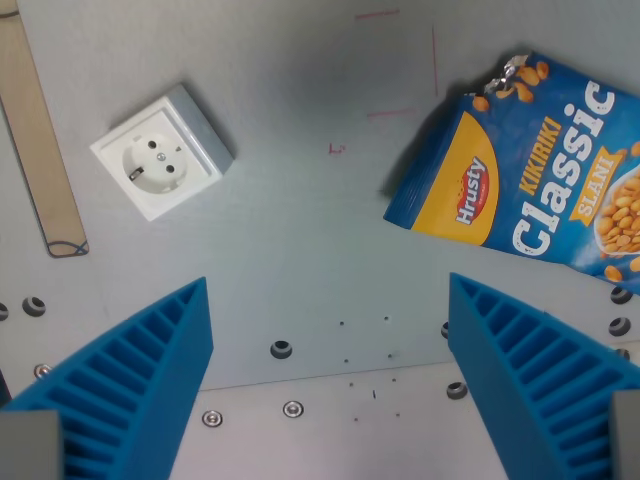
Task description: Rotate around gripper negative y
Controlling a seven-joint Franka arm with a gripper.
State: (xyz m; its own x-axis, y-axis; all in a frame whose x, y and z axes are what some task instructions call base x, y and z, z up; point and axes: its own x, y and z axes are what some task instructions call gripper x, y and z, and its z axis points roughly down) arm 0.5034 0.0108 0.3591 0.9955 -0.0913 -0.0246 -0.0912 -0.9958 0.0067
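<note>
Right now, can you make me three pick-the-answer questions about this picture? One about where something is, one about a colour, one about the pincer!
1. Where is the white socket in the wrist view?
A. upper left
B. lower right
C. under the snack bag

2. What colour is the snack bag mostly?
A. green
B. blue
C. pink

3. What is the pincer doing?
A. squeezing the bag
B. gripping the socket
C. open, holding nothing

Answers: 1 A, it sits upper left, far from the bag. 2 B, blue with a yellow patch. 3 C, bare table shows between its blue fingers.
</note>
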